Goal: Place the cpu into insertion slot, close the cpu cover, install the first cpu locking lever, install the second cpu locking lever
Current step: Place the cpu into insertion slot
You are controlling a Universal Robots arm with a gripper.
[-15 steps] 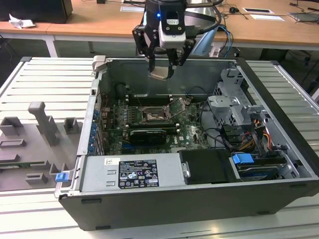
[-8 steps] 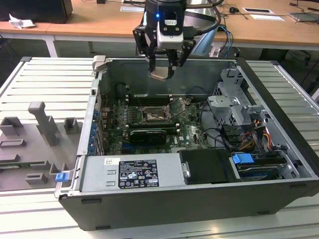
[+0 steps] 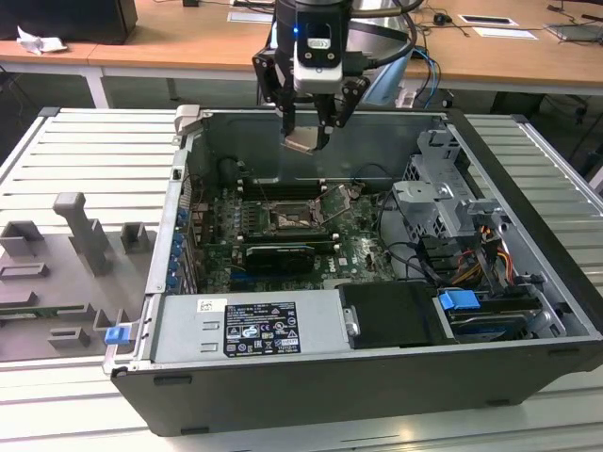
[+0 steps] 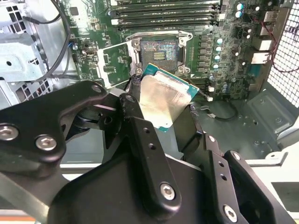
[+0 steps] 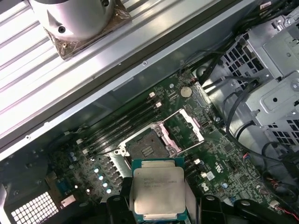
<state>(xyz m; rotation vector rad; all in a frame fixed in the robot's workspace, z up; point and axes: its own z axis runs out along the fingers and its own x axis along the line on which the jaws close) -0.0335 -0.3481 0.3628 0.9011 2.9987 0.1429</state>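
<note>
Over slatted table point(image 3: 94, 151), cpu point(image 3: 303, 141); desks point(image 3: 188, 42) behind

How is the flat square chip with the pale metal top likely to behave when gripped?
The flat square pale-metal-topped chip is probably stiff: held between the jaws, it shows no sag. Its smooth, shiny top could slip in the grip. Thin and small, it is likely light, and its green edge may be fragile if knocked.

We see the pale beige-silver square cpu point(image 5: 158, 193), teal-edged, against green circuit board point(image 5: 219, 154); the dark, silver-rimmed insertion slot point(image 3: 286, 218) has a bright blue plastic clip point(image 3: 457, 303) well off from it at four o'clock in the exterior view.
</note>
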